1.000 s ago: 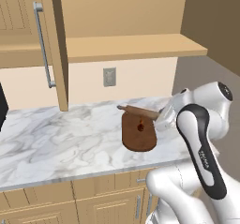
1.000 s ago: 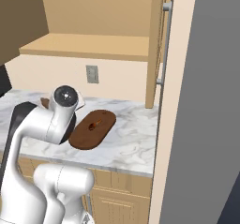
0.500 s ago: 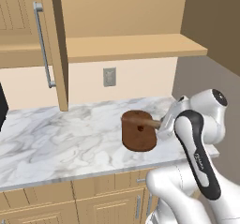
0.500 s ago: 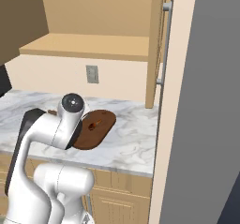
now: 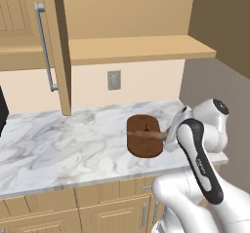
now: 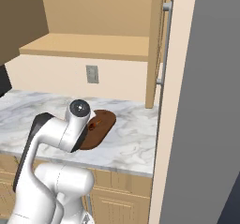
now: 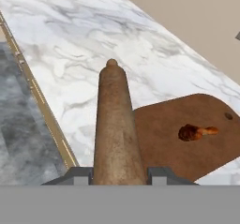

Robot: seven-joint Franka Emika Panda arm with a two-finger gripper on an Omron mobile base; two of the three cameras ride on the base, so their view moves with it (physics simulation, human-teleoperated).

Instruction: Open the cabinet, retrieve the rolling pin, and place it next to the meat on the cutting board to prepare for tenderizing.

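My gripper [image 7: 119,173] is shut on one end of the brown wooden rolling pin [image 7: 114,124], which points away from the hand, low over the near edge of the dark oval cutting board [image 7: 174,138]. The small reddish meat [image 7: 193,132] lies on the board to the right of the pin. From the left base, the pin [image 5: 148,135] crosses the board [image 5: 142,146] widthwise from the gripper [image 5: 168,136] at the board's right end. From the right base, my arm hides part of the board [image 6: 101,130]. The cabinet door [image 5: 52,47] stands open, and the shelf [image 5: 139,48] inside is bare.
The marble counter [image 5: 58,144] stretches left of the board. A wall outlet [image 5: 114,79] sits behind it. A dark appliance [image 5: 2,116] is at the far left edge. The other open cabinet door [image 6: 157,45] and a tall grey panel [image 6: 206,106] stand on the right.
The arm has brought the rolling pin down and from the back of the board toward its near side. The grip has stayed the same.
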